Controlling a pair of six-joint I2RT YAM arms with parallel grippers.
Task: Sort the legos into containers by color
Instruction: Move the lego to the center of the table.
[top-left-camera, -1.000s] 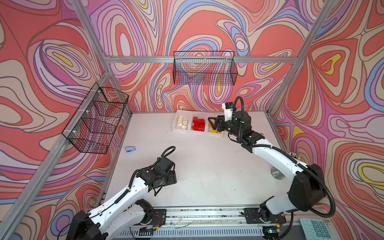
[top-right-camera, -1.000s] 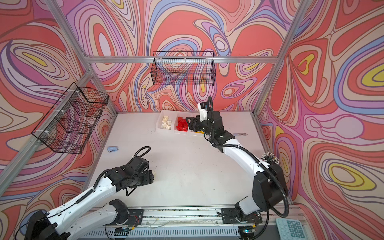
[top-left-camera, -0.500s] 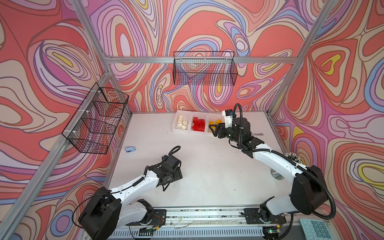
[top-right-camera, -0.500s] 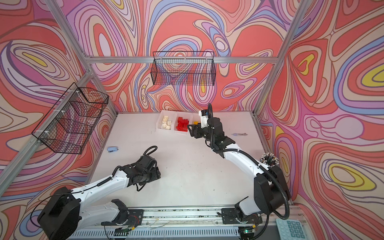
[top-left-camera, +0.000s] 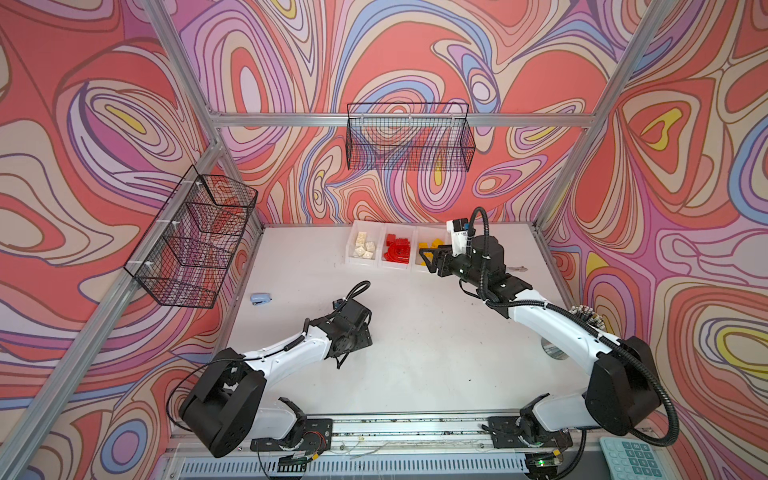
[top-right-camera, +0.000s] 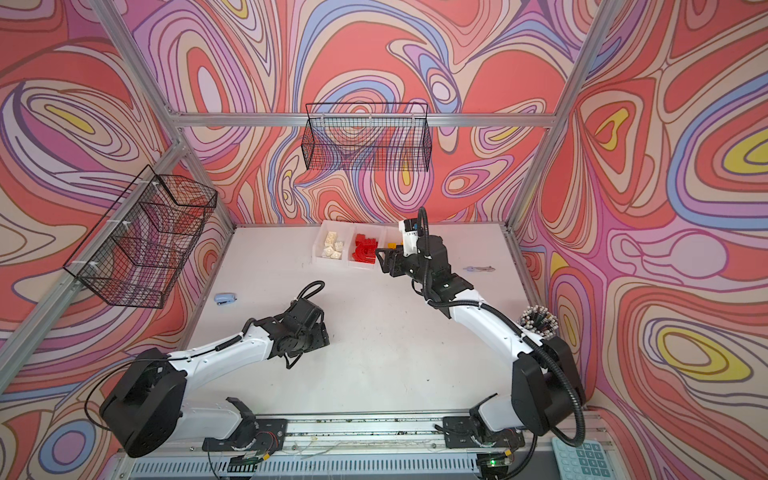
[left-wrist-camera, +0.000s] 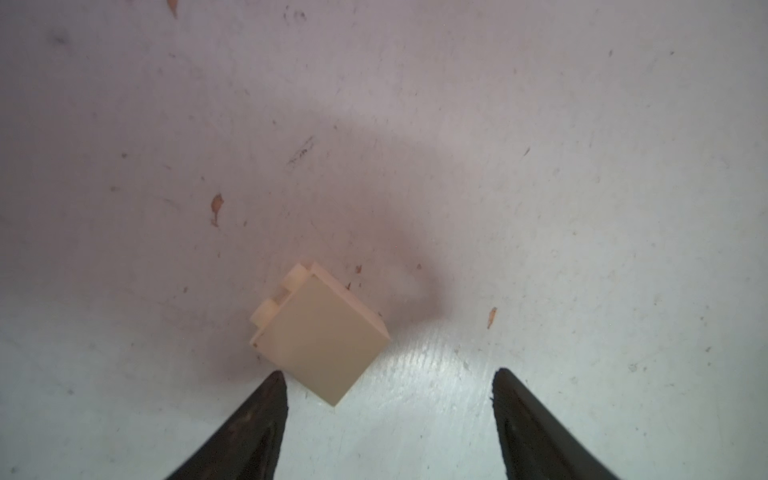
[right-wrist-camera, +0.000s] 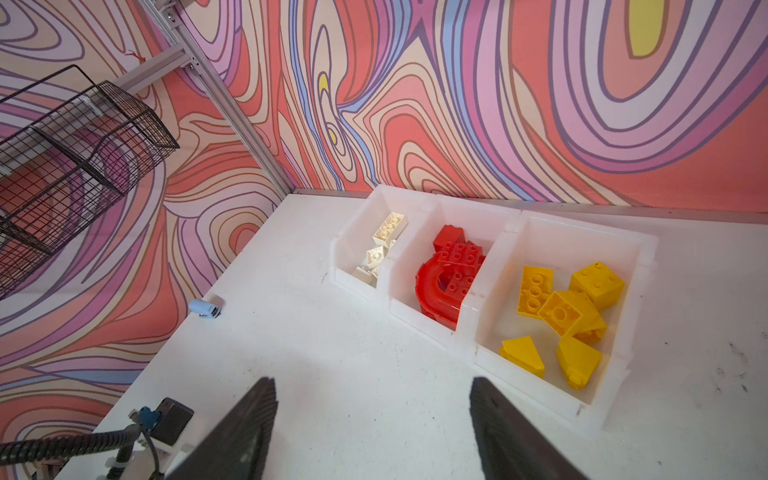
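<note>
While your left gripper (left-wrist-camera: 388, 372) hangs open and empty above the cream-white studded plastic brick (left-wrist-camera: 320, 336), centre and square the jaws on its flat sides before closing.

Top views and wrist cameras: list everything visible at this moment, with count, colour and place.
table: one, white
bins: three, white, joined in a row at its far edge
white bricks: several, left bin
red bricks: several, including an arch, middle bin
yellow bricks: about six, right bin
loose brick: one, cream, on the bare tabletop
stapler: one, light blue, left edge
wire baskets: two, black, hung high at back and left
calculator: one, pale green, front right corner
left claw: open, empty, above the loose brick
right claw: open, empty, before the bins
</note>
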